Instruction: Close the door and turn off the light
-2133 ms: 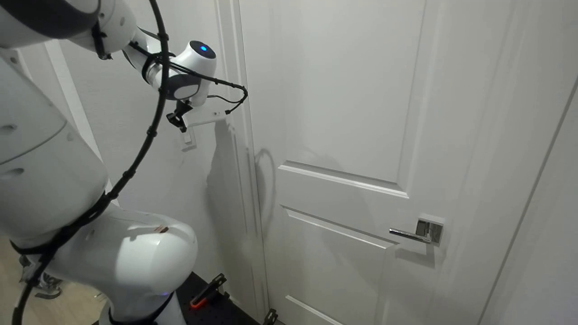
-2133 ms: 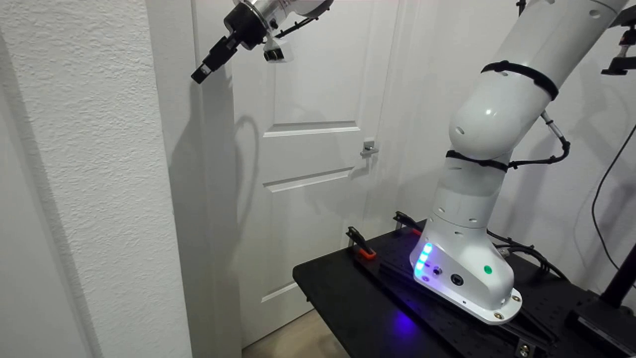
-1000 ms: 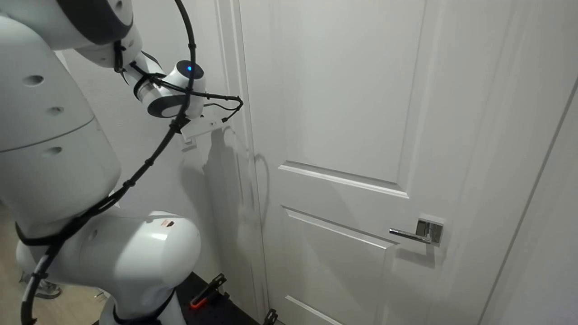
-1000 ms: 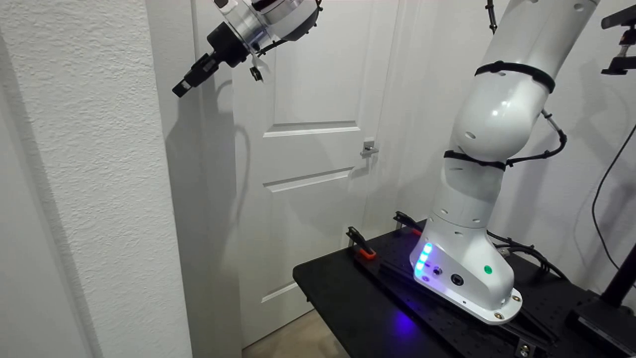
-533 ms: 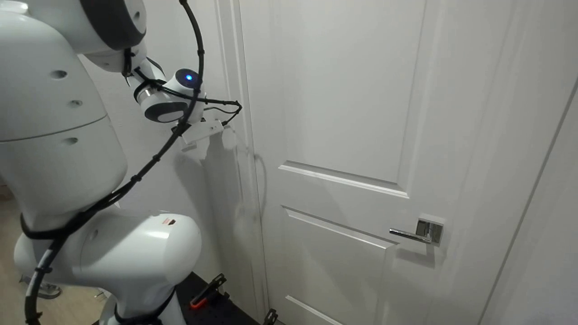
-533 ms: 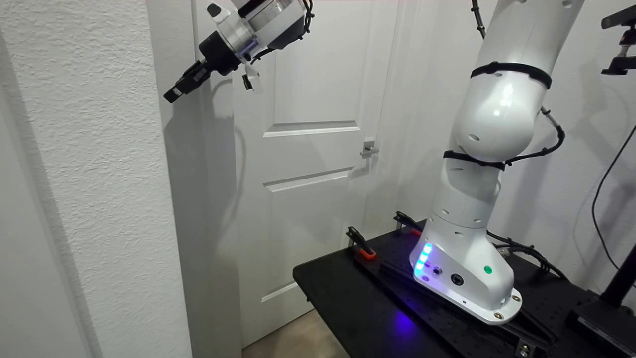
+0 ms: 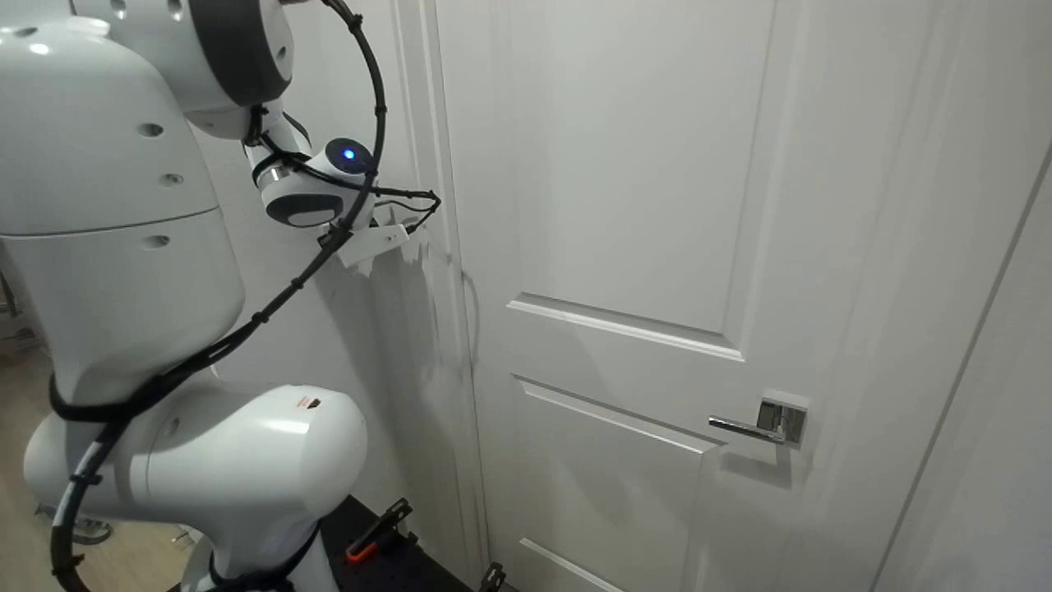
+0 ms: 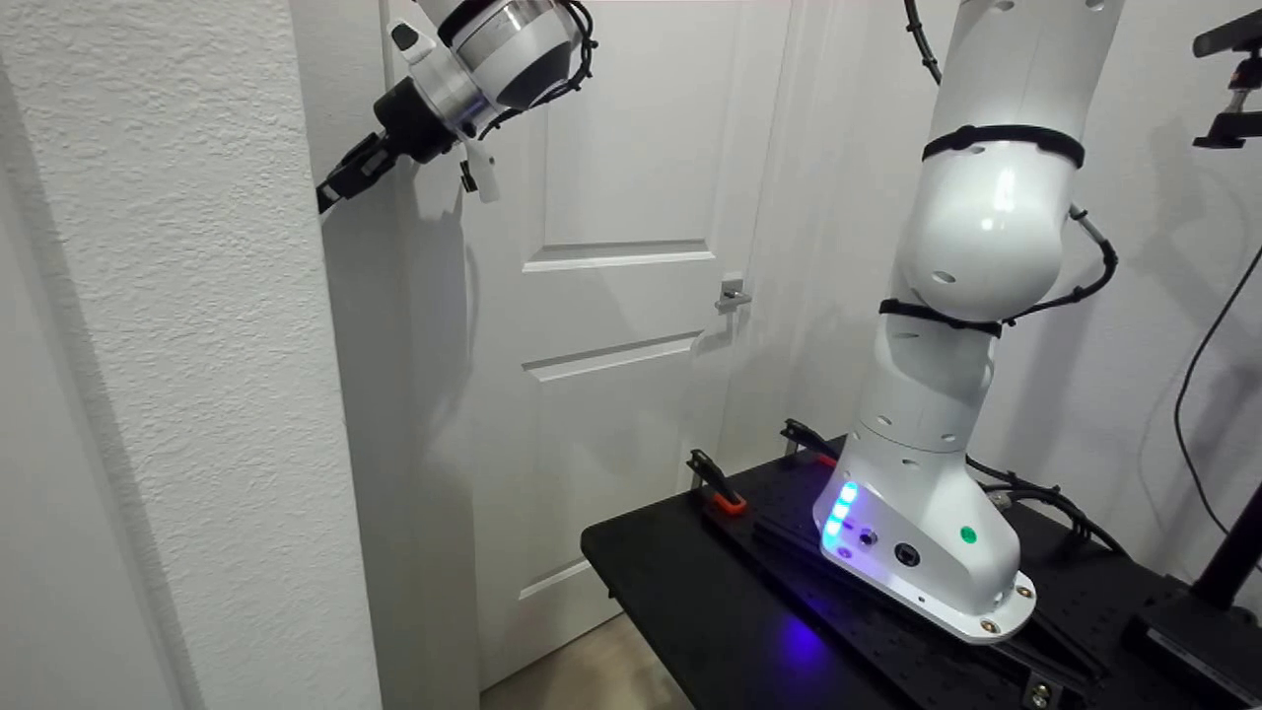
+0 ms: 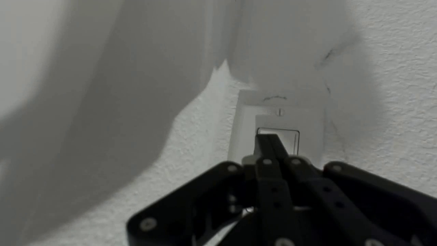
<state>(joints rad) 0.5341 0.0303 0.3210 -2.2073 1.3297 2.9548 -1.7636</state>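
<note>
Gripper (image 9: 268, 137), its fingers (image 9: 263, 147) brought together side by side with nothing between them, points at the switch plate (image 9: 278, 121). The tips overlap the plate's rocker (image 9: 288, 138); contact cannot be determined. Textured wall (image 9: 403, 85) surrounds the plate. Farther from the plate, past the door frame (image 7: 427, 107), stands the white door (image 7: 625, 205) with its lever handle (image 7: 748, 428).
</note>
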